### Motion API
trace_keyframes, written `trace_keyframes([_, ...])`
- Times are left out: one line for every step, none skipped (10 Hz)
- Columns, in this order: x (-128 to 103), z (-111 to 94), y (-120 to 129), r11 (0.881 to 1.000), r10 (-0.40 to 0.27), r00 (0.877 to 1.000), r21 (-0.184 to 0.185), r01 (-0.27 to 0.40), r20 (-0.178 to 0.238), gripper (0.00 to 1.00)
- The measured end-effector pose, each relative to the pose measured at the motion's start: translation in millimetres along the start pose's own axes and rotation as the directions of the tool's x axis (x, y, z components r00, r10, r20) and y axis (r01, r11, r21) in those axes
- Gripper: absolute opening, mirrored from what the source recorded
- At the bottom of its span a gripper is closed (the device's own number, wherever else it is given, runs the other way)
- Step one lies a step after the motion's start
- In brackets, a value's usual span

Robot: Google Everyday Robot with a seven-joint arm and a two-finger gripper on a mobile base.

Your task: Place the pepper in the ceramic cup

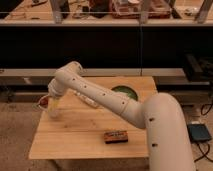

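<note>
Camera view: gripper [47, 103] at the table's [75, 140] left edge, beside the ceramic cup [54, 111]; its opening cannot be told. Pepper [44, 101] at the gripper. Brown block [116, 136] near the front.

Pale, matt planked wood for the table [85, 142]. Smooth white plastic-looking shell, faintly glossy, along the arm [107, 98], down to the gripper [50, 102] at the table's left edge. Plain white ceramic for the cup [54, 112]. Dark red skin on the pepper [44, 101]. Matt brown for the block [115, 136]. Shiny green on the plate [125, 92].
</note>
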Motion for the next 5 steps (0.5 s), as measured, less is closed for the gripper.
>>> trace_keyframes([0.6,0.2,-0.1,1.0,-0.001,1.0,0.0,0.001,0.0,0.8])
trace_keyframes([1.4,0.9,-0.5,1.0,-0.002,1.0,0.001,0.002,-0.001,0.8])
trace_keyframes([0.9,0.6,-0.4,1.0,-0.002,1.0,0.001,0.002,-0.001,0.8])
trace_keyframes([-6.6,-4.0,2.2,1.0,0.008,1.0,-0.006,-0.008,0.002,0.8])
trace_keyframes([-27.8,-17.1,9.5,0.999,0.038,0.999,-0.028,-0.038,0.01,0.8])
